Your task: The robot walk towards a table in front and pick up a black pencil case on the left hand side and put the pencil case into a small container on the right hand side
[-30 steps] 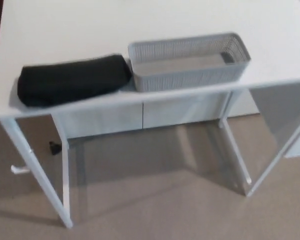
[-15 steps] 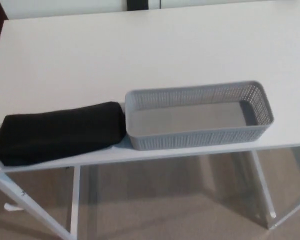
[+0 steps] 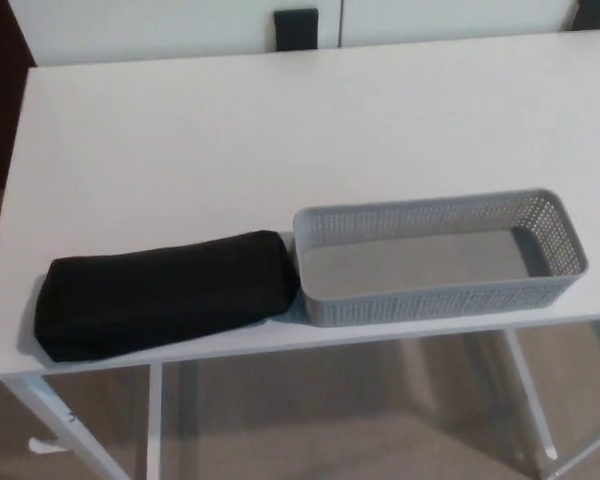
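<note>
We see the black pencil case (image 3: 165, 293) lying flat near the white table (image 3: 280, 130) front edge, at about eight o'clock in the head view. Its right end touches the grey perforated container (image 3: 555, 280) at three o'clock — long, shallow, nothing inside. Neither hand shows, so we cannot tell the fingers' state.

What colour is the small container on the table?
Grey, with a perforated mesh-like wall; the container shows best in the head view, beside the black pencil case.
</note>
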Available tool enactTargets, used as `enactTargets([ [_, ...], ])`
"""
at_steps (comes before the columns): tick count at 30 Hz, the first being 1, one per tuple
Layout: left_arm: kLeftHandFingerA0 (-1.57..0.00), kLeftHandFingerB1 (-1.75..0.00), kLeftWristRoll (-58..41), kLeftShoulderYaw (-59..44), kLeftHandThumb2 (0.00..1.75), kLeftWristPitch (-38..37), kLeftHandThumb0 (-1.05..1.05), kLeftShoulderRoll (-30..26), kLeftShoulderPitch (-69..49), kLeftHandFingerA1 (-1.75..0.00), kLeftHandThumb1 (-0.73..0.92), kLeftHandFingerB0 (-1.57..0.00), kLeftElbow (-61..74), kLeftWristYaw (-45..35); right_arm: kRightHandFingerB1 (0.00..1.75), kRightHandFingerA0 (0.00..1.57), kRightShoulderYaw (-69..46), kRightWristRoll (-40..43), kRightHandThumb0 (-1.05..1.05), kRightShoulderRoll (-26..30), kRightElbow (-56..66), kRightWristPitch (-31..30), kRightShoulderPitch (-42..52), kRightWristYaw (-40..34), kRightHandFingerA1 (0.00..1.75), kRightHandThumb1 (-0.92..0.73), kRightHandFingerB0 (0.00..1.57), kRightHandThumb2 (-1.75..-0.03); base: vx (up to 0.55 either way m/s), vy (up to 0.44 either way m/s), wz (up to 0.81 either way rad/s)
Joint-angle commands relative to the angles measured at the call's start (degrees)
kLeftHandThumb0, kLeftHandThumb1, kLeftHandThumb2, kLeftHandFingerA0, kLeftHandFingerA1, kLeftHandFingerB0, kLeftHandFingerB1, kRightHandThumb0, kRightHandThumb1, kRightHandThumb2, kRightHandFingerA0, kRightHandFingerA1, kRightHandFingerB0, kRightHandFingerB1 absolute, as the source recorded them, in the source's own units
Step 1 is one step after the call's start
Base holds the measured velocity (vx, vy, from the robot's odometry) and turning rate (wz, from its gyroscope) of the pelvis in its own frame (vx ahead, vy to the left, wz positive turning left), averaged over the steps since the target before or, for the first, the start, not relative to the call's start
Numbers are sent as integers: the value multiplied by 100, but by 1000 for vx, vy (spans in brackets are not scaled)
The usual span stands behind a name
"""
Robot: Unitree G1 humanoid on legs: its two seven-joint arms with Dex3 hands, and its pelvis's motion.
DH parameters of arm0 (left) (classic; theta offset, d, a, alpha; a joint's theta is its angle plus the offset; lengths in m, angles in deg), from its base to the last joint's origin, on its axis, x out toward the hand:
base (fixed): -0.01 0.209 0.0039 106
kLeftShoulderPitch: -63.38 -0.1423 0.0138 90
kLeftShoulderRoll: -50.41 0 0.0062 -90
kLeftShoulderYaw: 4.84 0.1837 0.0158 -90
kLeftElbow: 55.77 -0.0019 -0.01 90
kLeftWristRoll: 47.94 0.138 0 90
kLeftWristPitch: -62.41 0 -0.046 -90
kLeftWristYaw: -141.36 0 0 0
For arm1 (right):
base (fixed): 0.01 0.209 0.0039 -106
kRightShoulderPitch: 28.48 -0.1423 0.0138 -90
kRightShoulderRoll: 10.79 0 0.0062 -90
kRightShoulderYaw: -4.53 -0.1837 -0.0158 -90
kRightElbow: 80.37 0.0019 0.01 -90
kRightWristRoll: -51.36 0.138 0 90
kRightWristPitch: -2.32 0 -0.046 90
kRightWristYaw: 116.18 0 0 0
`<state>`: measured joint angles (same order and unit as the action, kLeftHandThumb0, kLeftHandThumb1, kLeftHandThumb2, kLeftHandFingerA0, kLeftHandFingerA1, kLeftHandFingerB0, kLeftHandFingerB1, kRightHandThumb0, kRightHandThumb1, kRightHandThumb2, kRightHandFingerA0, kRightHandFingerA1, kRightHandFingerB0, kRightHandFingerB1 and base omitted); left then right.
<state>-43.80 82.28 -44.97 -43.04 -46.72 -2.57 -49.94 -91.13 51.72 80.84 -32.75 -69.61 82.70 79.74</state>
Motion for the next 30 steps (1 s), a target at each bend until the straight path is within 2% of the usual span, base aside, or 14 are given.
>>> enactTargets([
  [1,-27,-30,133,84,61,-126,-39,-108,-21,-38,69,-20,-16,-6,22,15,-46,33,-67,58,74,-137,68,-2,32,-77,10,-65,26,-57,9],
  [4,-27,-30,120,106,61,-150,-39,-120,-26,-38,69,-20,-9,-13,22,15,-45,30,-67,57,118,-170,79,-11,32,-77,10,-65,27,-56,3],
  [5,-27,-30,114,119,60,-158,-40,-133,-26,-40,66,-20,-2,-43,34,9,-47,30,-73,57,49,-159,41,-10,44,-60,4,-92,0,0,0],
  [7,-26,-30,95,143,60,-174,-39,-146,-27,-40,66,-20,25,-95,34,9,-54,38,-73,57,11,-170,14,-6,44,-60,4,-92,0,0,0],
  [8,-27,-30,157,186,60,-148,-40,-170,-18,-40,65,-20,35,-61,49,0,-59,53,-36,43,80,-177,50,-7,49,-50,0,-105,0,0,0],
  [17,-25,-29,-186,462,58,-768,-47,-409,-889,-36,57,-17,1561,-867,49,0,-12,-23,-36,60,100,-180,104,-52,49,-50,0,-105,0,0,0],
  [18,-2,-28,-715,590,78,-806,-61,-760,-1335,-43,37,-2,2796,-1400,50,0,-19,-15,-37,66,18,-140,51,-36,50,-50,0,-106,0,0,0],
  [19,-3,-23,-1611,773,80,-924,-66,-1372,-2053,-37,38,-6,4857,-2247,49,0,-35,8,-36,72,-107,-90,-31,-11,49,-50,0,-106,0,0,0],
  [21,-8,-11,-2119,650,82,-959,-78,-1794,-2393,-30,44,-9,6051,-2410,49,0,-64,61,-36,53,-109,-191,-52,0,49,-50,0,-105,0,0,0],
  [22,-8,-28,-2616,374,92,-986,-84,-2097,-2702,-28,49,0,6920,-2486,49,0,-51,45,-36,47,-60,-229,-33,-26,49,-50,0,-105,0,0,0],
  [23,-9,-11,-2885,-18,87,-953,-77,-2254,-2998,-21,45,-8,7586,-2441,50,0,-46,51,-36,49,-39,-233,-13,-10,49,-50,0,-105,0,0,0],
  [25,-9,-11,-2923,-84,87,-908,-77,-2264,-3052,-21,45,-8,7692,-2444,50,0,-43,55,-36,50,-38,-233,-11,-10,49,-50,0,-105,0,0,0],
  [26,-1,-31,-3808,-462,58,-1062,-82,-2337,-2728,-35,50,-3,8426,-2240,31,8,-61,66,-71,82,-85,-222,-61,-1,43,-61,5,-90,0,0,0],
  [30,-1,-31,-4231,-674,58,-1063,-82,-2349,-2628,-35,50,-3,8795,-2176,31,8,-68,70,-71,99,-105,-217,-80,2,43,-61,5,-90,0,0,0],
])
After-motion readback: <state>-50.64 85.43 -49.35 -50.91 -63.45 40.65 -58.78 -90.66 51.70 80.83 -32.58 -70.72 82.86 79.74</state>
